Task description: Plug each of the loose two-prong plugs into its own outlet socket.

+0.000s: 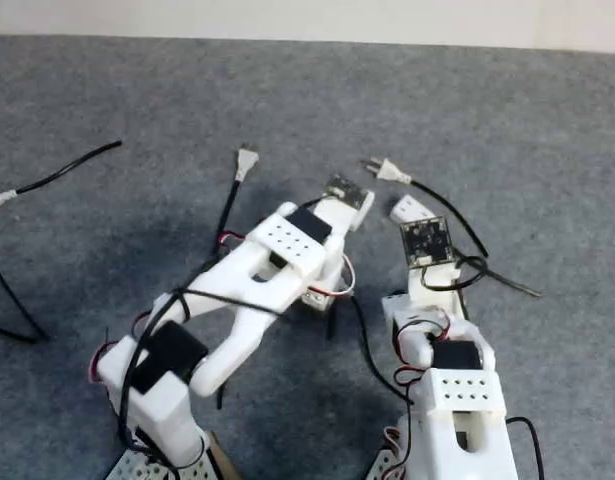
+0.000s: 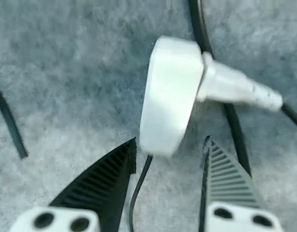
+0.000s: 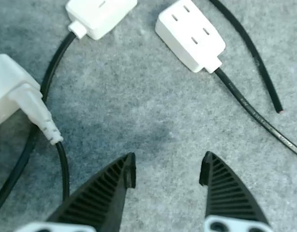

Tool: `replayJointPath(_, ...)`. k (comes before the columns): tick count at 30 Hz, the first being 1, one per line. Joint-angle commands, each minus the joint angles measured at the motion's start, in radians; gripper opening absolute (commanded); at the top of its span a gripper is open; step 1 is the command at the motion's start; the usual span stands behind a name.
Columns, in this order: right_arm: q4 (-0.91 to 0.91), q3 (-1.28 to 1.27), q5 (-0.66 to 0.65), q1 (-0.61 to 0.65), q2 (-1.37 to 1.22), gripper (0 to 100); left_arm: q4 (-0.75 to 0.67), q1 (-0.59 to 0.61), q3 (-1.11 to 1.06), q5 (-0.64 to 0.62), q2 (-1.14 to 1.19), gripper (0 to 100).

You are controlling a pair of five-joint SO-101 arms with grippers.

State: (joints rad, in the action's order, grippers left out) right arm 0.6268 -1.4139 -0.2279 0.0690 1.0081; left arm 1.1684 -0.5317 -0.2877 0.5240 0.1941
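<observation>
Grey carpeted table (image 1: pixel 547 130). Left claw (image 2: pixel 170 141) is open wide and empty, with a white outlet socket (image 2: pixel 170 92) just beyond its tips. Right claw (image 3: pixel 168 157) is open and empty; a four-slot socket (image 3: pixel 190 34) and a second socket (image 3: pixel 101 14) lie ahead. A loose plug (image 1: pixel 247 160) and another plug (image 1: pixel 385 170) lie unplugged beyond the arms.

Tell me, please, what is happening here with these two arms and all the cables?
Two robot arms are set over cables spread on a grey carpet. The left gripper, open, hangs right over a white socket that seems to have a plug in it already. The right gripper, also open and empty, hangs near two free sockets. Two loose plugs lie farther out, untouched.
</observation>
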Motion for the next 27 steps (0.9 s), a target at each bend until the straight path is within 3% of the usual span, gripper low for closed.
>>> replayJointPath(1, -0.021, 0.007, 0.003, 0.010, -0.010, 20.8, -0.074, 0.042, 0.031, 0.003, 0.035, 23)
replayJointPath(5, -0.021, 0.007, 0.003, 0.035, -0.010, 20.8, -0.117, 0.067, 0.038, 0.003, 0.071, 22)
replayJointPath(11, -0.021, 0.007, 0.002, 0.048, -0.010, 20.8, -0.114, 0.065, 0.038, 0.078, 0.022, 0)
replayJointPath(16, -0.021, 0.005, 0.002, 0.048, -0.010, 20.8, -0.063, 0.128, 0.041, 0.089, -0.042, 0)
replayJointPath(20, -0.021, -0.008, 0.002, 0.048, -0.010, 20.8, -0.015, 0.298, 0.071, 0.092, -0.125, 0)
replayJointPath(27, -0.021, -0.015, 0.002, 0.048, -0.010, 20.8, 0.051, 0.789, 0.320, 0.213, -0.140, 0)
